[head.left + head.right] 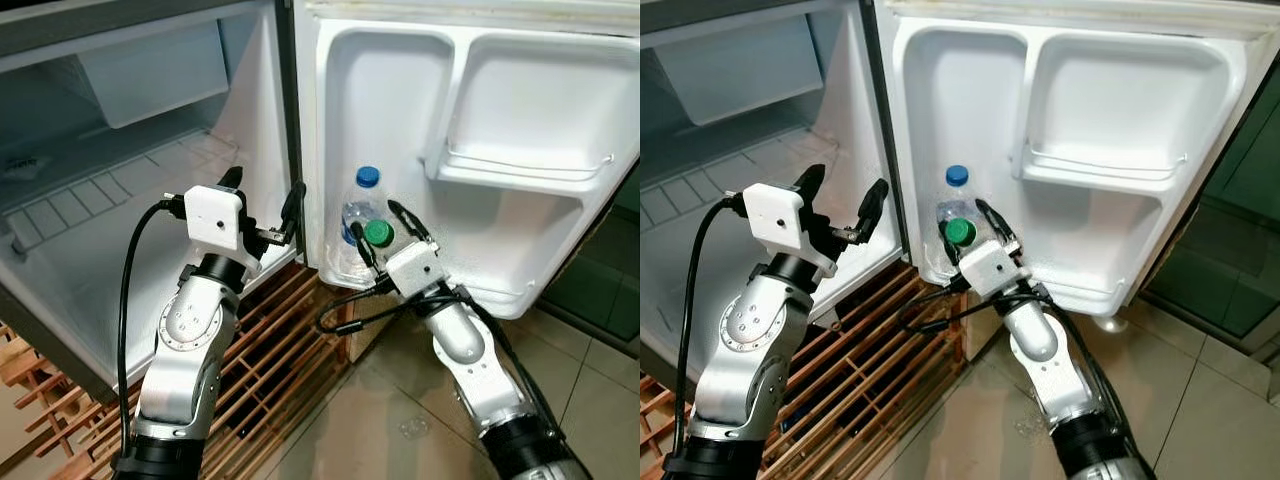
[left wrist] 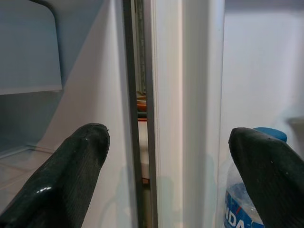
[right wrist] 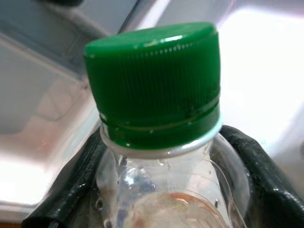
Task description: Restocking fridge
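While the fridge (image 1: 120, 170) stands wide open with its door (image 1: 520, 180) swung out to the right, the right gripper (image 1: 380, 233) is up at the lower door shelf (image 1: 490, 292) with a clear bottle with a green cap (image 1: 378, 233) pinched between its two black fingers. In the right wrist view you can see the fingers (image 3: 71, 190) pressed against both sides of the bottle just under the neck, so it's a snug grip, closed down onto the plastic. That green-capped bottle sits right in front of a second clear bottle with a blue cap (image 1: 367, 177), which stands upright in the left corner of the same door shelf; the two look like they're touching or nearly so, hard to say which. Over on the other side, the left gripper (image 1: 262, 200) hangs in the air near the hinge edge where the fridge body meets the door, fingers spread wide apart and holding nothing. Its wrist view looks straight along the gap between cabinet and door, with the blue-capped bottle peeking in past one fingertip (image 2: 270, 171). Below the fridge there's a wooden slatted rack (image 1: 270, 350), and the floor (image 1: 400, 430) is beige tile. Higher up, the door has an upper door shelf (image 1: 520, 165) with a wire rail.
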